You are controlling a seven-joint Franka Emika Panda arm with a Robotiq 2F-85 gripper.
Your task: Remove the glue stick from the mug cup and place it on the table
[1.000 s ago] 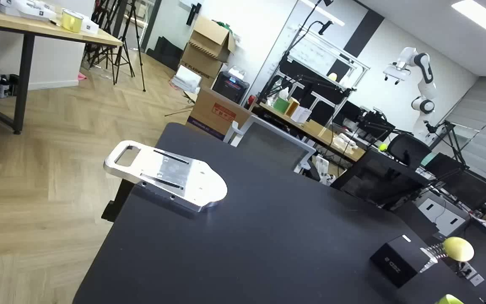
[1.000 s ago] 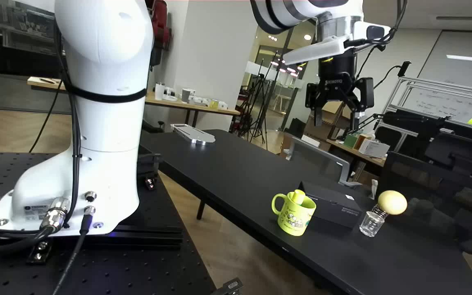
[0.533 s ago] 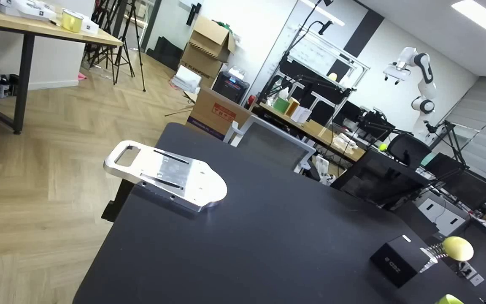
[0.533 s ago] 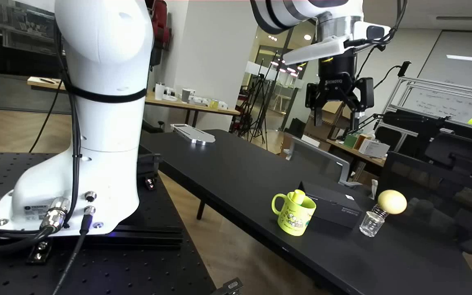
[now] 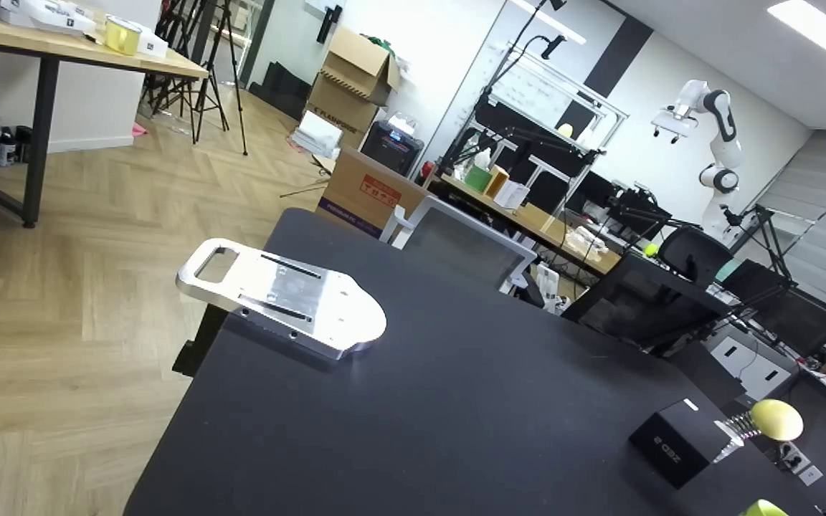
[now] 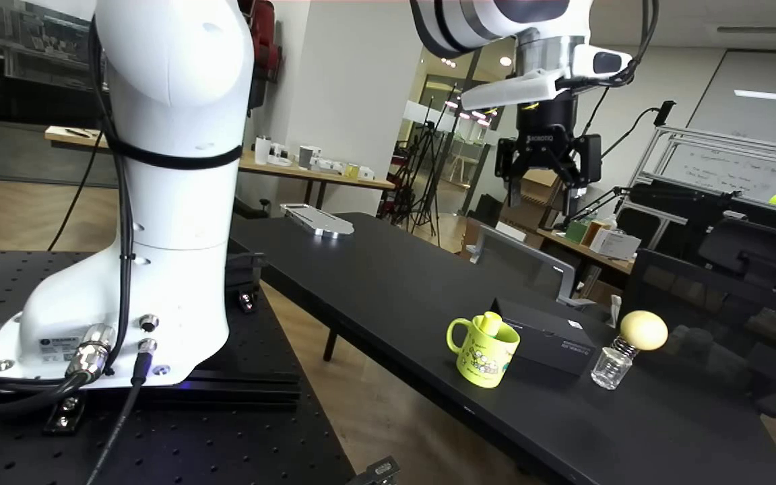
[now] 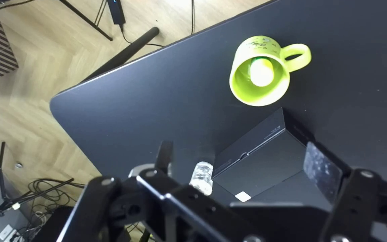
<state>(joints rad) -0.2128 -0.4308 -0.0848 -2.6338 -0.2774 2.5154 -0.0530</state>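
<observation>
The yellow-green glue stick (image 6: 491,323) stands inside the yellow-green mug (image 6: 484,360), its top showing above the rim. In the wrist view the glue stick (image 7: 261,72) shows end-on within the mug (image 7: 264,45), whose handle points right. The mug is upright on the black table (image 6: 374,283); in an exterior view only a bit of the mug (image 5: 764,509) shows at the bottom edge. My gripper (image 6: 541,197) is open and empty, high above the table and the mug. In the wrist view the gripper's fingers (image 7: 242,163) are wide apart, with the mug beyond them.
A black box (image 6: 550,340) stands right beside the mug. Next to it is a clear jar (image 6: 610,368) with a yellow ball (image 6: 643,331) on a spring. A silver metal plate (image 5: 298,294) lies at the table's far end. A chair back (image 6: 529,259) stands at the table edge.
Between half a second ago and now, my gripper has shifted slightly left and a little down in an exterior view, still open. The yellow ball has tilted slightly. The mug and glue stick are unmoved.
</observation>
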